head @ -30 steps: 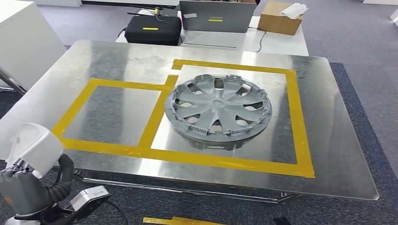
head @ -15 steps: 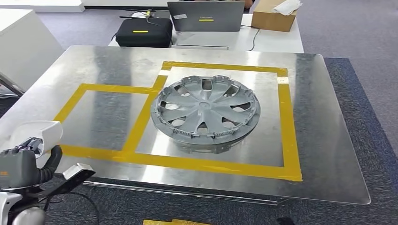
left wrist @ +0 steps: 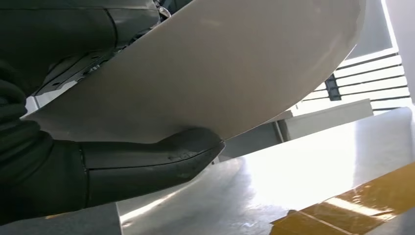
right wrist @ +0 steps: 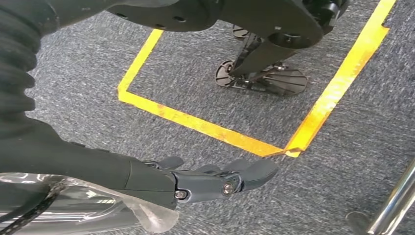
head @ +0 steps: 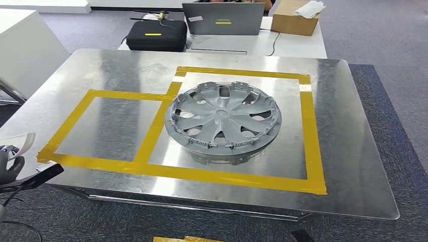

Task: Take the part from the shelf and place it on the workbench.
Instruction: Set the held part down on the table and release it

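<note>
The left hand [left wrist: 98,171], fingers grasping a white part [left wrist: 220,73], nears the counter [head: 353,151] to set it in the taped square [head: 108,126]; the right hand [right wrist: 215,178] hangs released.

- Head view: high, looking forward and down over the steel workbench [head: 348,151] and its yellow tape [head: 313,146]
- Left wrist view: very close behind the left hand [left wrist: 122,166], low by what seems the same workbench edge, sharing its tape
- Right wrist view: close behind the right hand [right wrist: 195,178], facing down at carpet [right wrist: 73,98]
</note>
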Controlling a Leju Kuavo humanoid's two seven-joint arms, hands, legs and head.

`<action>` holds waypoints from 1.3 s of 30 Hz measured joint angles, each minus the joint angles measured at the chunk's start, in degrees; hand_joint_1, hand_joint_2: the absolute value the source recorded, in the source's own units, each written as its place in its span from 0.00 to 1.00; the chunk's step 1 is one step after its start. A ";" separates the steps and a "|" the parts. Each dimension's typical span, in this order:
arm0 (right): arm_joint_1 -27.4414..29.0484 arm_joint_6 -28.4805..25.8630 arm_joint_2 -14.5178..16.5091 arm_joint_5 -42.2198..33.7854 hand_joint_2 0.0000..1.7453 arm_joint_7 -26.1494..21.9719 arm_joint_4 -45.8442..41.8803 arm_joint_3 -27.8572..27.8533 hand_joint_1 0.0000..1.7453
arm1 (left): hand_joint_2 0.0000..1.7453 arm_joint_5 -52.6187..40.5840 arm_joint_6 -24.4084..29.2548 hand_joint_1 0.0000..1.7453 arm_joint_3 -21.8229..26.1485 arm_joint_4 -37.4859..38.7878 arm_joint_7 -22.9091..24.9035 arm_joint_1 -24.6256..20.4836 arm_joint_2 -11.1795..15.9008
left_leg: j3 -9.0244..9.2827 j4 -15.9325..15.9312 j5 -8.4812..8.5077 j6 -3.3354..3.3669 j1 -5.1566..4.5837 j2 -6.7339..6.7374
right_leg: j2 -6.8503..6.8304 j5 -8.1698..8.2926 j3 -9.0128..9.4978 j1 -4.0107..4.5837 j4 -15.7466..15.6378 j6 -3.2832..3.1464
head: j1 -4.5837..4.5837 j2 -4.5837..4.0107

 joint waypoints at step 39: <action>-2.66 1.57 0.00 3.15 0.00 2.50 -0.02 4.76 0.00 | 1.00 -19.04 6.15 0.00 -25.38 25.35 5.87 -21.47 -6.33 | -0.16 0.60 -0.09 0.15 -0.20 0.03 | 0.06 0.33 0.18 -0.25 -0.18 0.38 | 0.01 0.00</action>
